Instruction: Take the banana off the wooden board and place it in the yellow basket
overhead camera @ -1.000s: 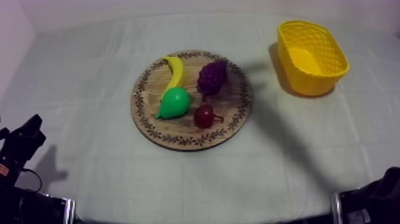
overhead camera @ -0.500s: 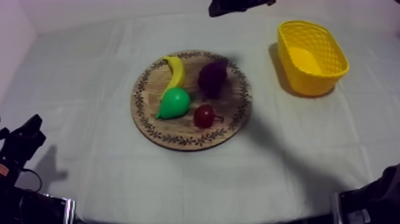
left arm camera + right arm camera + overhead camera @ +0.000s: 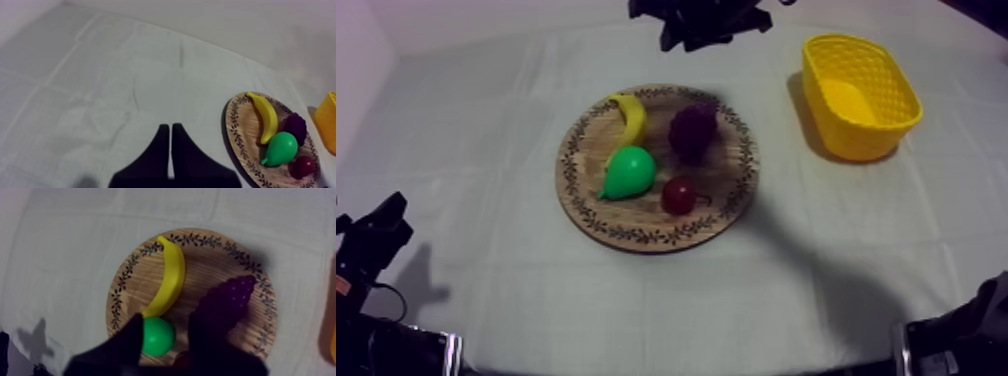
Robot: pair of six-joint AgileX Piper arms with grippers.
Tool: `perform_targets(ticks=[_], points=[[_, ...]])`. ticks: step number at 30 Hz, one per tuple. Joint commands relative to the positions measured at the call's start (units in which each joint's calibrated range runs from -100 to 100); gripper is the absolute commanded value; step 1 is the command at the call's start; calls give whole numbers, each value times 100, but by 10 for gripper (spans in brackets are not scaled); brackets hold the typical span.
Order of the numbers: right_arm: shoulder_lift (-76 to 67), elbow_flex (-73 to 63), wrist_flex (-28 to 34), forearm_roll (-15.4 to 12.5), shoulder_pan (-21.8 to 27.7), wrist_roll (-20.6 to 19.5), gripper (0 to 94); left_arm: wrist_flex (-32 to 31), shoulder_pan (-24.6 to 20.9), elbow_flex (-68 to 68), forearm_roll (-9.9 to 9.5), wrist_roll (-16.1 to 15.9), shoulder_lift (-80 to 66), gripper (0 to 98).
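Observation:
The yellow banana (image 3: 631,115) lies along the far left part of the round wooden board (image 3: 636,235), beside a green pear (image 3: 629,172), purple grapes (image 3: 693,128) and a small red fruit (image 3: 679,195). My right gripper (image 3: 698,22) hangs high beyond the board's far edge. In the right wrist view it (image 3: 167,333) is open above the board (image 3: 125,278), its fingers apart over the pear (image 3: 157,335), with the banana (image 3: 170,280) and the grapes (image 3: 227,300) just ahead. My left gripper (image 3: 171,145) is shut on nothing, low at the table's left (image 3: 376,235).
The yellow basket (image 3: 858,95) stands at the far right of the table, apart from the board. From the left wrist view the board (image 3: 235,135) with its fruit lies off to the side, and grey-white cloth spreads around it.
My right arm has come in at the top view's upper edge and moved left, beyond the board's far rim. Its shadow now lies over the grapes. The fruit and left arm have not moved.

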Motion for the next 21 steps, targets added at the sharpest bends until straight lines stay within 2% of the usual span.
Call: perform_targets(ticks=[1, 3, 7, 15, 21], points=[[58, -2, -7, 12, -38, -56, 526, 0, 1, 1, -2, 0, -1, 1], [119, -24, 8, 11, -71, -85, 584, 0, 1, 1, -2, -1, -1, 1], [266, -147, 18, -18, -99, -126, 635, 0, 1, 1, -2, -2, -1, 1], [832, -630, 81, -41, -159, -189, 688, 0, 1, 1, -2, 0, -1, 1], [1382, -922, 42, -26, -238, -208, 689, 0, 1, 1, -2, 0, -1, 1]])
